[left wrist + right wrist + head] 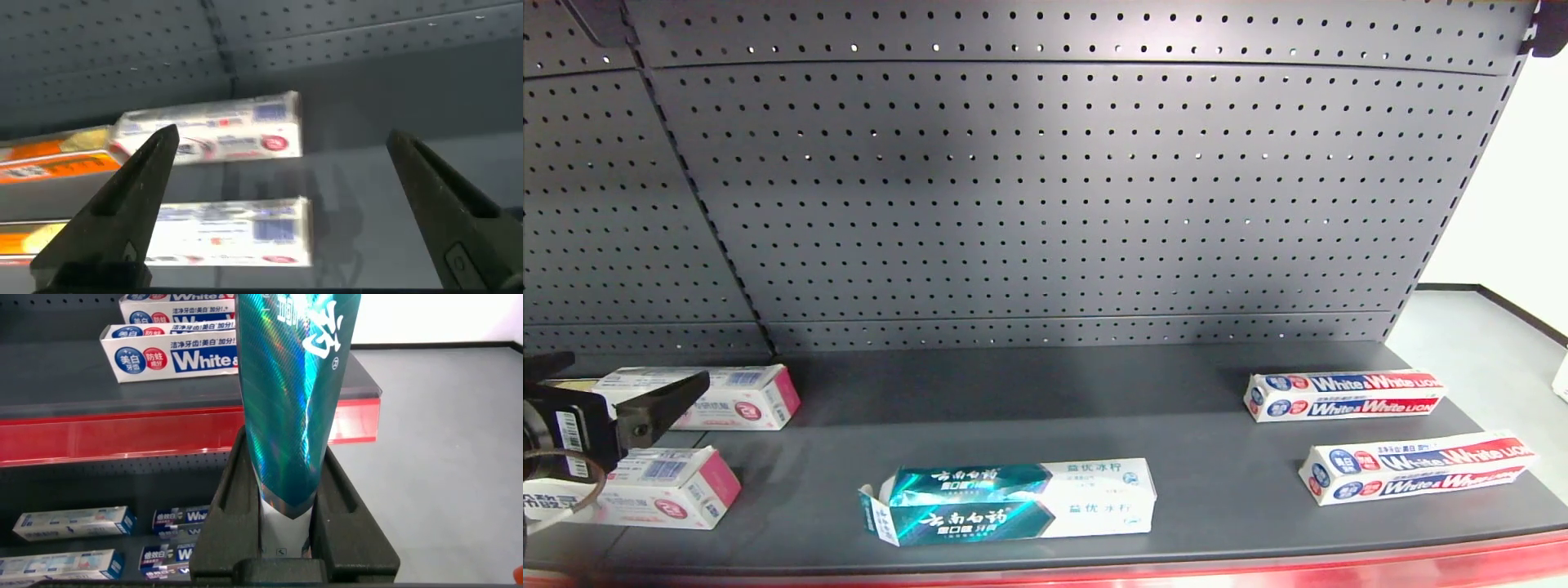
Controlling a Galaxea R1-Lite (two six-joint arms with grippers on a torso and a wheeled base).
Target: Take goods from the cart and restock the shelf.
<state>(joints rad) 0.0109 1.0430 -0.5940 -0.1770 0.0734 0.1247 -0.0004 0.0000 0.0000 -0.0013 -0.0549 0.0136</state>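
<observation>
In the head view we count five on the shelf [1013, 408]: one teal box [1013, 500] at the front, two pink boxes [735, 398] left of it and two red-and-blue boxes [1343, 394] right of it, so restocking looks partly done. In the left wrist view the left end effector [282, 155] hangs apart and empty over the pink pair. In the right wrist view the right end effector [286, 469] is clamped on a second teal box [294, 376], not yet shelved.

On the dark shelf [980, 392] I saw a teal-and-white toothpaste box [1013, 500] lying near the front edge, its left end flap open. To the right lay the rear red-and-blue box [1346, 395] and the front red-and-blue box [1417, 467]. At the far left, my left gripper [629, 371] hung with fingers spread, overlapping the rear pink box [743, 398] and the front pink box [670, 488].
</observation>
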